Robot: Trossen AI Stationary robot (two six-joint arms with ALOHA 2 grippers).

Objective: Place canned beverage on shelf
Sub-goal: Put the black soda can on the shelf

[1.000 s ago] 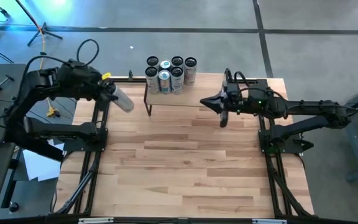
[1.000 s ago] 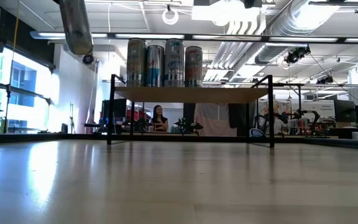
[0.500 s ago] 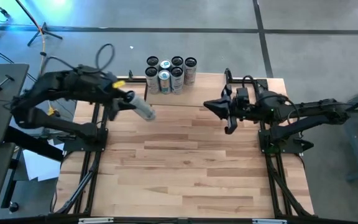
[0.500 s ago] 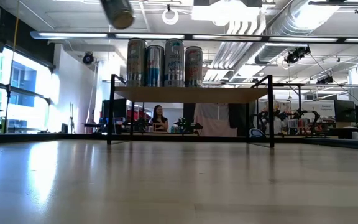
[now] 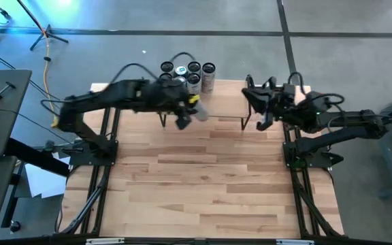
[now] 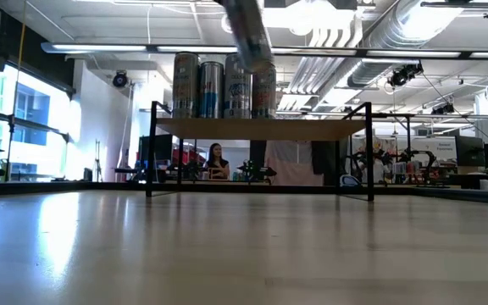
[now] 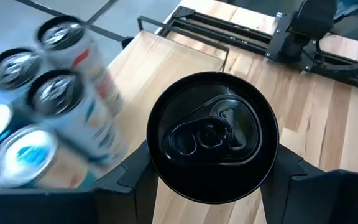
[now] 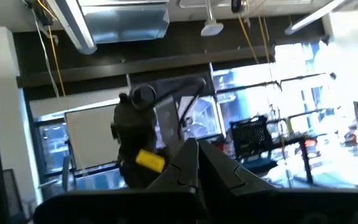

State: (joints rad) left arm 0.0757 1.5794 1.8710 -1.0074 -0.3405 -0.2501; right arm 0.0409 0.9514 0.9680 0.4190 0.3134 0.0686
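Your left gripper [image 5: 190, 114] reaches across the far edge of the table [image 5: 209, 184], its fingers partly spread and clamped on a canned beverage [image 7: 213, 137] held in the air over the shelf [image 5: 220, 109]. From the wrist camera the can's dark top with its pull tab faces you, a dark finger [image 7: 124, 180] pressing on each side. From table height the can [image 6: 248, 32] hangs tilted, above and in front of the standing row.

The shelf, a light-wood board on thin black legs, sits at twelve o'clock on the table. A cluster of cans [image 5: 186, 73] stands on its end toward nine o'clock, and the end toward three o'clock is bare wood. The held can is at about five o'clock from that cluster, just beside it.

Your right gripper [image 5: 249, 96] waits at about two o'clock on the table, beside the shelf's end, its fingers [image 8: 194, 163] pressed together with nothing between them. Beyond the shelf's legs, a person [image 6: 217, 161] is in the room behind.
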